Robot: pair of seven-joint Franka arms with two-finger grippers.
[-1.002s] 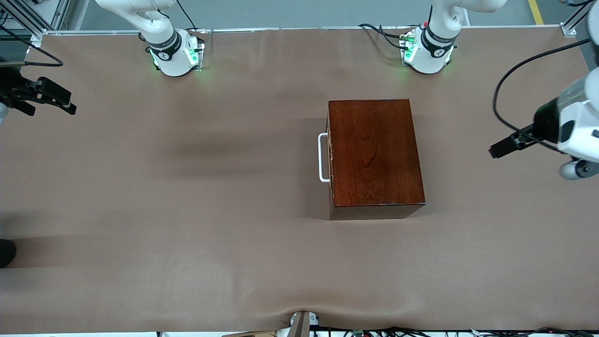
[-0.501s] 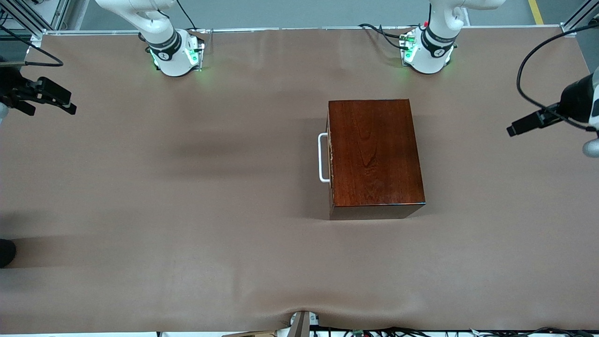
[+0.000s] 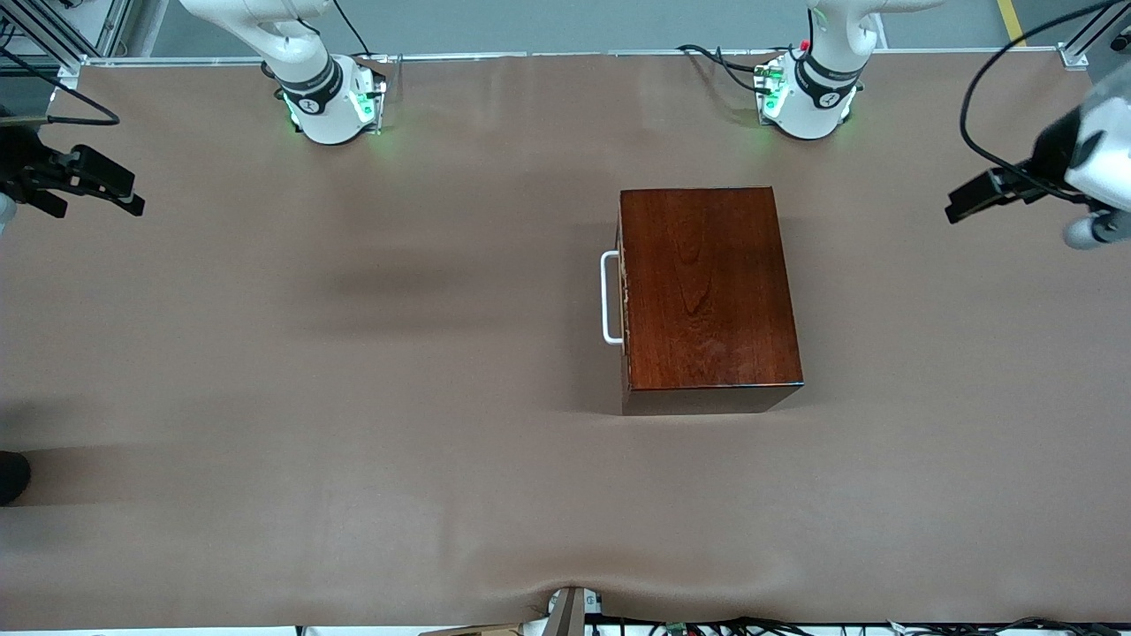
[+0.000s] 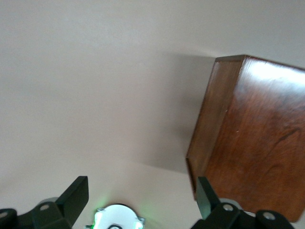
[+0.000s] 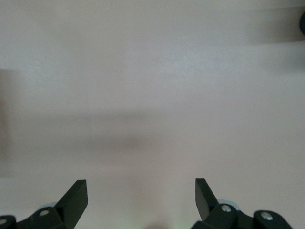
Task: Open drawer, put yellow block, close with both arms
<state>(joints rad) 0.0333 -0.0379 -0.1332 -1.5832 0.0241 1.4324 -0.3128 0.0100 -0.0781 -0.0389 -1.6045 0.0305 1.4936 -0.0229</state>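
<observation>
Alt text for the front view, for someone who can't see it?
A dark red-brown wooden box sits on a brown table, its drawer shut and white handle facing the right arm's end. The left hand hangs over the table's left-arm end, the right hand over the other end, both empty. No yellow block shows.
</observation>
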